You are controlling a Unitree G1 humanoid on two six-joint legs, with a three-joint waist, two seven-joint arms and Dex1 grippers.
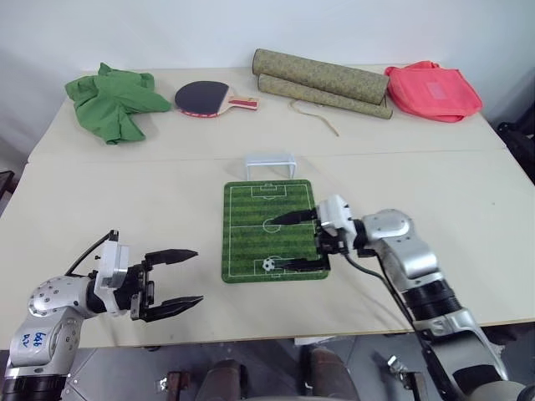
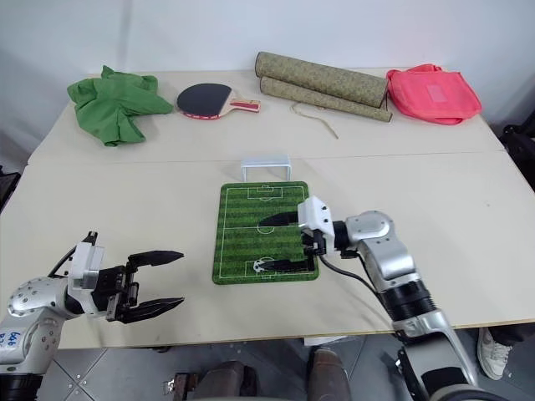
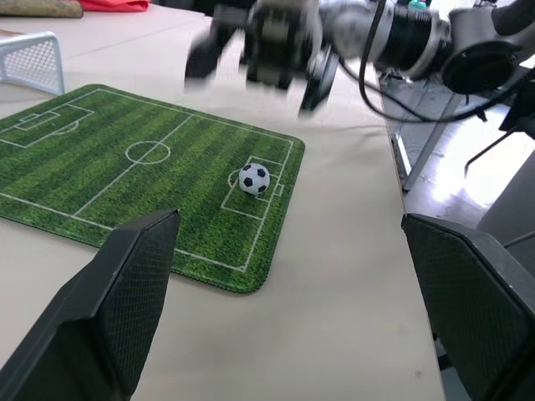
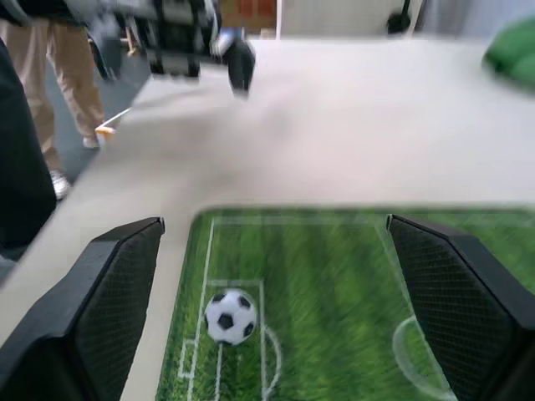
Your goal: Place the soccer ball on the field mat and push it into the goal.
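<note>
The soccer ball [image 1: 267,265] rests free on the field mat [image 1: 249,224], in the penalty area at the mat's near end. At the mat's far edge stands the white goal [image 1: 269,164]. My right gripper [image 1: 282,243] hovers open over the mat's right half, pointing left, and its near fingertip is just beside the ball. In the right wrist view the ball [image 4: 230,316] lies ahead between the spread fingers [image 4: 109,309], held by neither. My left gripper [image 1: 196,276] is open and empty over bare table, left of the mat.
Along the table's far edge lie a crumpled green cloth [image 1: 113,102], a table tennis paddle [image 1: 209,98], two rolled mats [image 1: 322,82] with a cord, and a pink bag [image 1: 430,90]. A person's legs [image 4: 63,83] stand beside the table.
</note>
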